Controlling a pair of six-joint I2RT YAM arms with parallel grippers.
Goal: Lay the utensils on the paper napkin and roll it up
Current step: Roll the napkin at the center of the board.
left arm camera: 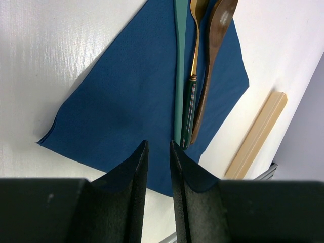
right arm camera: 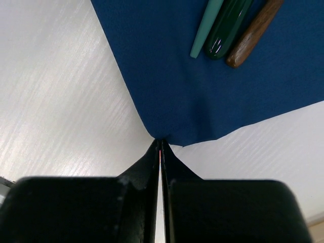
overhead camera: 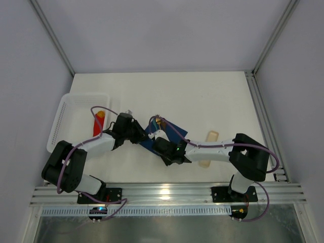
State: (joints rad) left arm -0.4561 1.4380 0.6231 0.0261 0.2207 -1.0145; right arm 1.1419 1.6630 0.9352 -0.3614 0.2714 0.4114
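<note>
The navy paper napkin [left arm camera: 126,101] lies flat on the white table, and in the top view [overhead camera: 172,132] it sits between my two grippers. Three utensils lie side by side on it: a teal handle [left arm camera: 179,76], a gold and dark green piece [left arm camera: 193,86] and a brown wooden piece [left arm camera: 211,61]. Their handle ends also show in the right wrist view [right arm camera: 223,30]. My left gripper [left arm camera: 158,144] hovers over the napkin's near edge, its jaws a narrow gap apart and empty. My right gripper [right arm camera: 161,140] is shut on a corner of the napkin [right arm camera: 202,86], which puckers at the pinch.
A white perforated basket [overhead camera: 63,119] stands at the left, with a red block with an orange tip [overhead camera: 98,121] inside it. A pale beige bar [overhead camera: 210,144] lies right of the napkin, partly under the right arm. An aluminium rail [overhead camera: 167,192] runs along the near edge.
</note>
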